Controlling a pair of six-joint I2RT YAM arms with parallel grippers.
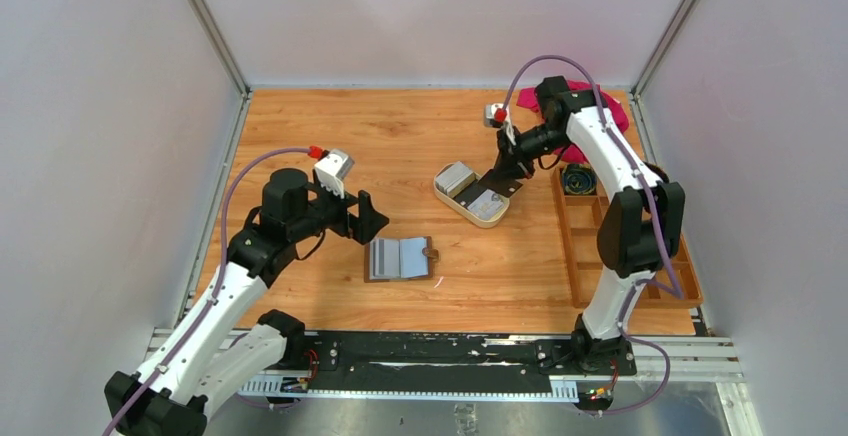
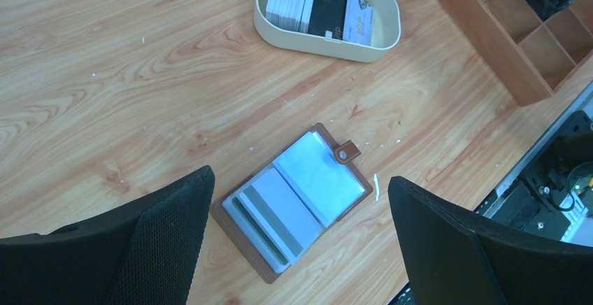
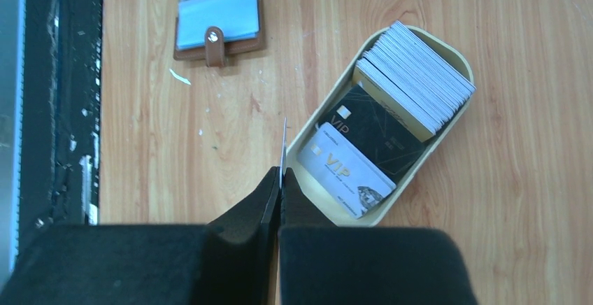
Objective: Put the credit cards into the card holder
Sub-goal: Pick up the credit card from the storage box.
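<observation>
1. View from above: the card holder [image 1: 400,258] is laid open on the table [image 1: 330,126], near the middle. The left gripper [image 1: 360,218] is held just left of it. The right gripper [image 1: 505,171] is hung over the cream tray [image 1: 440,189], further back and to the right.
2. Left wrist view: the left gripper's jaws are spread wide apart, and nothing is held by them. The open card holder is seen on the wood between them, and only its blue-grey sleeves are seen in it.
3. Right wrist view: the right gripper's jaws are pressed together on one thin card [image 3: 282,147], seen edge on. More credit cards [image 3: 419,74] are kept in the tray beside it.
</observation>
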